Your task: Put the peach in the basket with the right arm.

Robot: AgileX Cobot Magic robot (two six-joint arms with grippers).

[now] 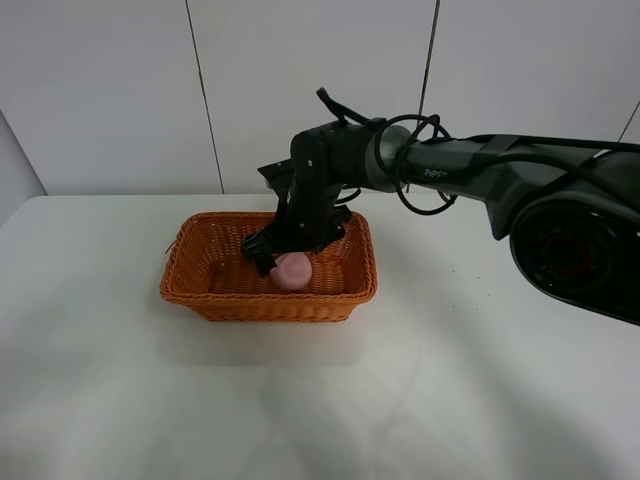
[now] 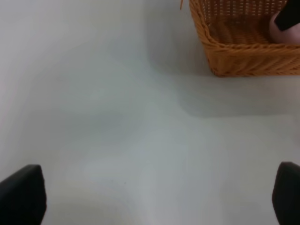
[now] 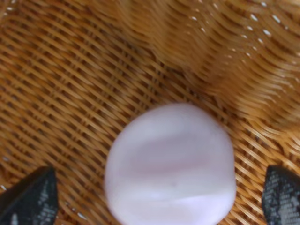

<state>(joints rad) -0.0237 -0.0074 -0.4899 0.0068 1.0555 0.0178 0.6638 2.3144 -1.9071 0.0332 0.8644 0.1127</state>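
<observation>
Against pale panelled walls [image 1: 300, 90], a plain white matte tabletop [image 1: 450, 400] is shown, faintly reflective. Across it the black jointed right arm [image 1: 480, 170] is extended into the rectangular orange-brown woven wicker basket [image 1: 215, 295]. Its black two-fingered gripper [image 3: 154, 197] is spread wide about the small pale pink peach [image 3: 171, 164], which is seen lying on the basket floor, touched by neither finger. A straight upward withdrawal is advised, so that the fruit is not nudged. The left gripper [image 2: 154, 194] is likewise spread, idle above the tabletop.
</observation>
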